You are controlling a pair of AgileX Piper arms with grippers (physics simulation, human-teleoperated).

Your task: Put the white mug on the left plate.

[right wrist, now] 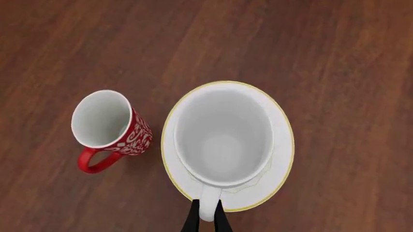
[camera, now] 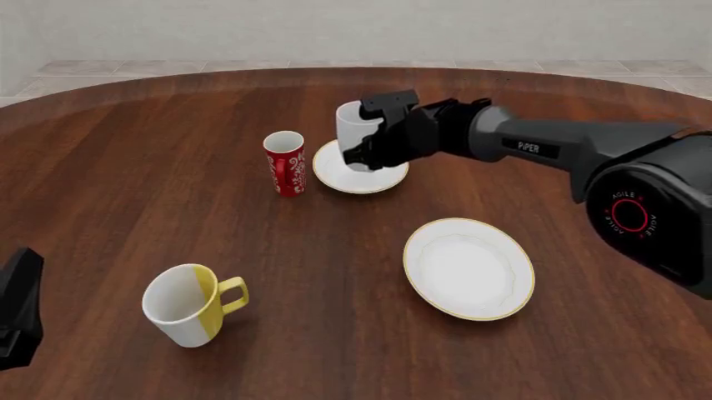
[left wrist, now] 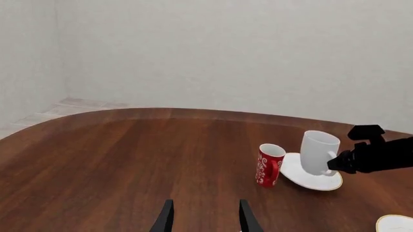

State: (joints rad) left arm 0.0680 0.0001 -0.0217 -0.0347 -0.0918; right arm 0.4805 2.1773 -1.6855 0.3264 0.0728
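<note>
The white mug (right wrist: 223, 135) stands upright over the middle of the left plate (right wrist: 282, 145), a small white saucer with a thin gold rim. My right gripper (right wrist: 206, 218) is shut on the mug's loop handle. From the front, the mug (camera: 353, 125) is at the back centre of the table, on or just above the plate (camera: 362, 181), and the right gripper (camera: 368, 152) reaches in from the right. I cannot tell whether the mug's base touches the plate. The left wrist view shows the mug (left wrist: 319, 152), the plate (left wrist: 316, 182) and my left gripper (left wrist: 205, 220), open and far from them.
A slim red patterned cup (camera: 285, 162) stands just left of the small plate. A white and yellow mug (camera: 183, 304) stands upright at the front left. A larger gold-rimmed plate (camera: 468, 267) sits at the front right. The table's curved far edge runs behind the cups.
</note>
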